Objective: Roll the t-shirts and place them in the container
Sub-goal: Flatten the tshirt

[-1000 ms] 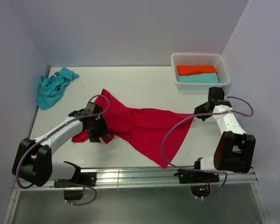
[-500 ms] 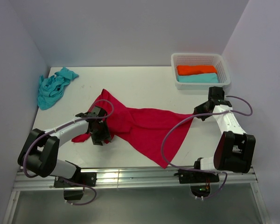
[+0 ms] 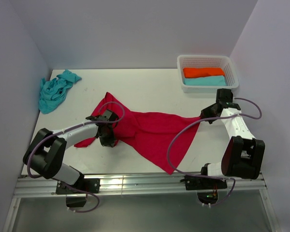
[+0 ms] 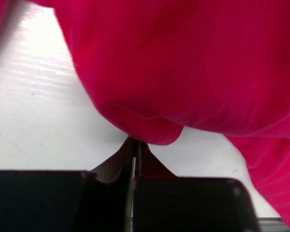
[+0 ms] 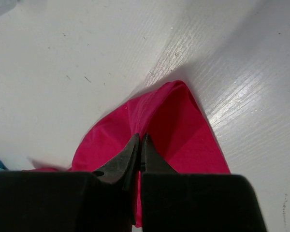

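- Top view: the red shirt (image 3: 150, 128) lies stretched across the middle of the worktop (image 3: 150, 87), one end toward the left edge and a narrow tip toward the right edge.
- Top view: the left gripper (image 3: 108, 137) sits low on the shirt's left part; the right gripper (image 3: 209, 115) is at the narrow right tip. Jaw state is not readable from here.
- Top view: the turquoise shirt (image 3: 54, 91) lies crumpled at the far left corner, well apart from both grippers. A basket (image 3: 208, 88) stands at the far right corner, with orange and turquoise cloth folded inside.
- Left wrist view: jaws closed to a thin slit. The tips touch the lower edge of a hanging red fold; I cannot tell whether any cloth is pinched. Bare worktop shows to the left of the fold.
- Right wrist view: jaws pressed together on the red shirt. The cloth rises tent-like to the tips and shows between the fingers below them.
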{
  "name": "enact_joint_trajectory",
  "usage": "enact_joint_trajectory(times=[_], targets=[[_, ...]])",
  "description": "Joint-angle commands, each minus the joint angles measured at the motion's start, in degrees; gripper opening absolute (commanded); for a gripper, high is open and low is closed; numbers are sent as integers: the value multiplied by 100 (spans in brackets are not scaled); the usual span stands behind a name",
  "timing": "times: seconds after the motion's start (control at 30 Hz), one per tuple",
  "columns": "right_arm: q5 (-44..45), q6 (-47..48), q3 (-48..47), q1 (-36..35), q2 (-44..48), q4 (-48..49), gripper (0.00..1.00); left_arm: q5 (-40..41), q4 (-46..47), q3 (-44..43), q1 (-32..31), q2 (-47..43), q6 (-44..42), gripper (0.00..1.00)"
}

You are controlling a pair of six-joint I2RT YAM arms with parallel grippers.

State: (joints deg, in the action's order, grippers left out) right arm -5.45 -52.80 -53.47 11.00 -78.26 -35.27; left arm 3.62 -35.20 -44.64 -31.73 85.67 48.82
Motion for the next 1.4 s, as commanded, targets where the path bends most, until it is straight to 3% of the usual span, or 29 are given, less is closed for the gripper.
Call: enact_joint_trajectory(times=[0.0,0.2,0.3,0.43,0.57,0.7,0.77,0.8,0.9,1.03,1.1,1.27,1.37], targets=[[9,85,-225,-37,135,-59,0,412,785,307,-176,468,198,0],[27,260,-339,-37,302,-252,0,429,164,-43,-255,109,269,0],[18,436,-786,-37,285,-384,0,683,-880,-1043,-238,-418,128,0],[-367,533,-1952,-46,110,-525,0,982,-2006,-3472,25,-490,-144,0],[-702,262,-3324,-168,-417,-524,0,1150,-2035,-5358,868,-60,-661,0],[-1088,226,-5833,-362,-1226,-1087,0,1132,-2333,-7737,1633,616,-812,0],[-1325,217,-6497,-371,-1429,-1342,0,1185,-2334,-8190,1810,574,-839,0],[-1405,234,-6944,-371,-1429,-1377,0,1237,-2281,-8322,1845,330,-839,0],[-1686,235,-7081,-362,-1114,-1238,0,1378,-1685,-7844,1889,-625,-882,0],[-1942,121,-5695,-362,551,191,0,1432,-359,-6463,1881,-2419,-1014,0],[-1802,347,-5489,-362,1021,22,0,1397,-58,-6023,1881,-3253,-1024,0],[-1257,385,-5279,-818,2287,-271,0,861,-4,-6144,1881,-4031,-1067,0],[-1029,121,-5270,-1003,2850,-393,0,904,-153,-6739,1889,-4216,-1146,0]])
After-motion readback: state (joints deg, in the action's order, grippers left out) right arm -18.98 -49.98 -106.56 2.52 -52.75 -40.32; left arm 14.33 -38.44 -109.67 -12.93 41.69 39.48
